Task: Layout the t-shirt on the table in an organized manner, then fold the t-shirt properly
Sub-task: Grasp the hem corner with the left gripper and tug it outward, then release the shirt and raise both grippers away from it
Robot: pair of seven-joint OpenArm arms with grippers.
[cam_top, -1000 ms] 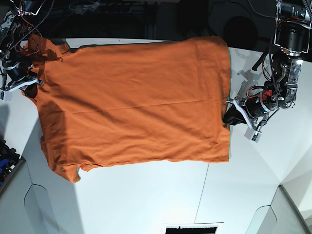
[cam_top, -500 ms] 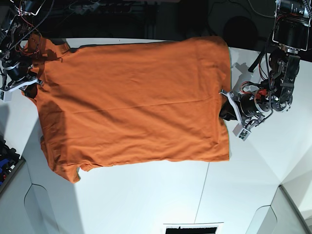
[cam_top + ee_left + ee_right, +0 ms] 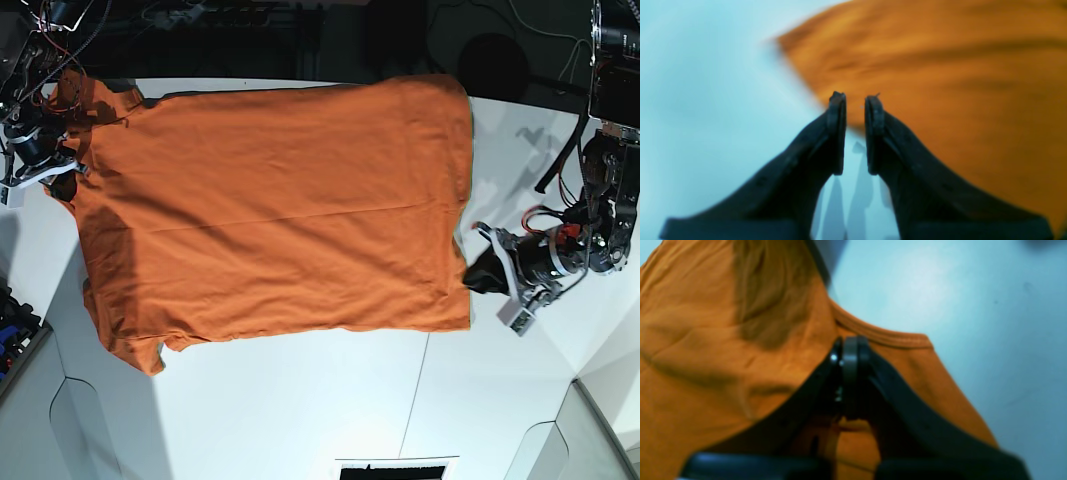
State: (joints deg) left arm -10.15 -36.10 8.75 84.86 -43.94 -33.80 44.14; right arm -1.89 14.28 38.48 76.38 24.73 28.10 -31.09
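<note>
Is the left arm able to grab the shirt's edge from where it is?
No, it has to come down first. The left gripper sits above the t-shirt's hem, jaws slightly apart, with the shirt on one side and bare table on the other. Nothing blocks it; the flat cloth may be hard to pinch, though.

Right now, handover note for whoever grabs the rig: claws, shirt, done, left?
Left claw: jaws slightly apart, nothing between them, at the t-shirt's hem edge, well above the table.
Right claw: shut on the t-shirt at the shoulder, just beside the ribbed neckline.
T-shirt: spread flat across the table, neck end toward the right arm, hem toward the left arm; the sleeve at the near corner is bunched, and the far edge runs up to the table's far edge.
Done: layout mostly there.
Left: tidy the sleeve, then all the folding; no fold made yet.
</note>
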